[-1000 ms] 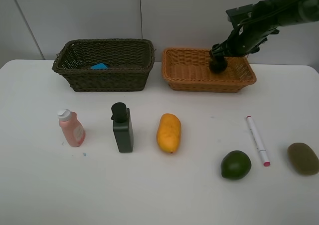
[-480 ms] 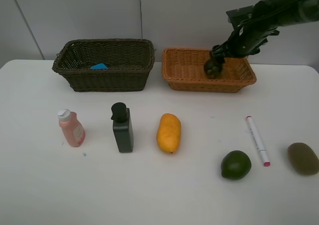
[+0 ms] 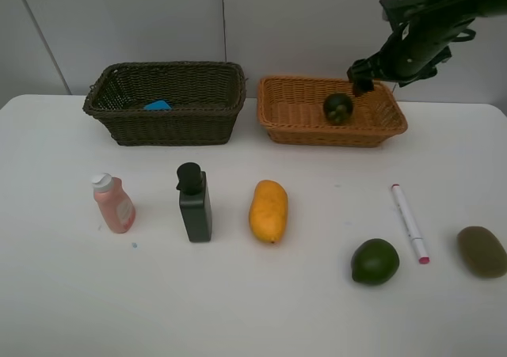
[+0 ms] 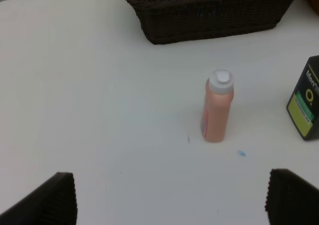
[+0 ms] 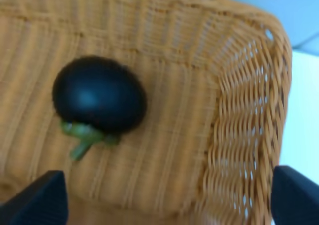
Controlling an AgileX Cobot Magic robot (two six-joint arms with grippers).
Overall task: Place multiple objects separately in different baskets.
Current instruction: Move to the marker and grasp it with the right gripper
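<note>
Hanging released over the tan basket [image 3: 333, 139], the right gripper [image 3: 363, 72] has the mangosteen [image 3: 338, 108] lying free just below it; mango [image 3: 268, 210], lime [image 3: 375, 261], kiwi [image 3: 481, 252], marker [image 3: 409, 222], pink bottle [image 3: 115, 205] and pump bottle [image 3: 194, 203] unsorted.

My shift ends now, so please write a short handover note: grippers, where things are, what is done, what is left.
Left gripper: open, empty, over the table near the pink bottle.
Right gripper: open, empty, above the tan basket.
Done: mangosteen in tan basket; a blue item in dark basket.
To sort, on table: pink bottle, black pump bottle, mango, lime, marker, kiwi.
</note>
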